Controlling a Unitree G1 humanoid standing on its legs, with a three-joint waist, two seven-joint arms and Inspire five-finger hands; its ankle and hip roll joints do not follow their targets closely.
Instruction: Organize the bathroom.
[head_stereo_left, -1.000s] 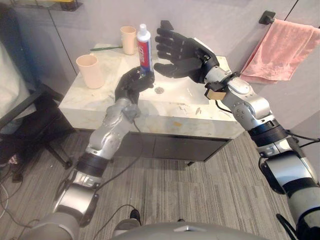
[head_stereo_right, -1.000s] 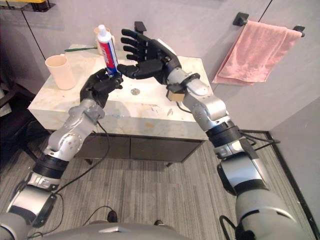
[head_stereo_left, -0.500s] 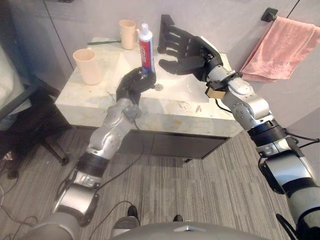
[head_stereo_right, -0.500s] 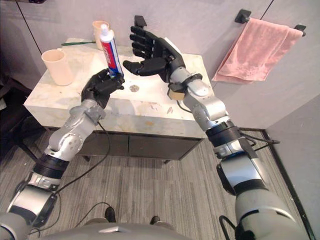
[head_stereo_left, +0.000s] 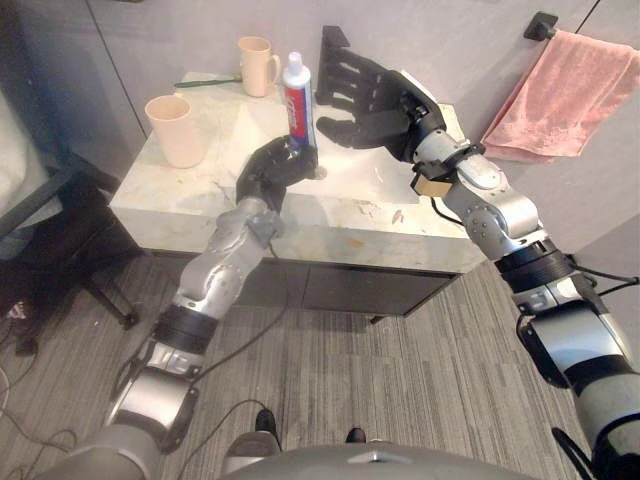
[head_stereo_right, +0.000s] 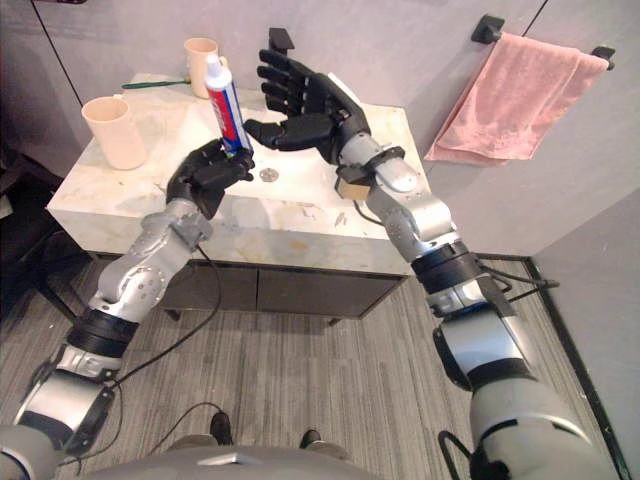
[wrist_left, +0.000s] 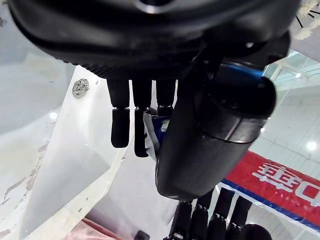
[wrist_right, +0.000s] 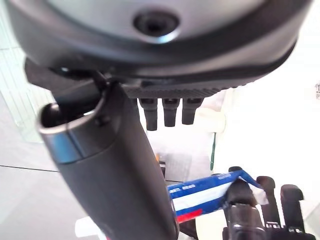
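1. Left robot hand (head_stereo_left: 272, 172), near the middle of the left eye view, has its fingers curled round the lower end of a white toothpaste tube with red and blue bands (head_stereo_left: 298, 98), which it holds upright with the white cap on top, above the counter.
2. Right robot hand (head_stereo_left: 375, 100), just right of the tube in the upper middle of the frame, is spread with straight fingers and holds nothing; its palm faces the tube and does not touch it.
3. Beneath both hands lies the pale marble counter (head_stereo_left: 170, 197) with a white sink basin (head_stereo_left: 370, 180) and a round metal drain (head_stereo_left: 319, 174) beside the left hand.
4. At the upper left of the frame a plain peach plastic cup (head_stereo_left: 174, 130) stands near the counter's left edge.
5. Further back, a second peach cup with a handle (head_stereo_left: 257, 64) stands by the wall, with a green toothbrush (head_stereo_left: 208, 83) lying just left of it.
6. At the upper right, a pink towel (head_stereo_left: 565, 93) hangs from a black wall bar (head_stereo_left: 541, 26).
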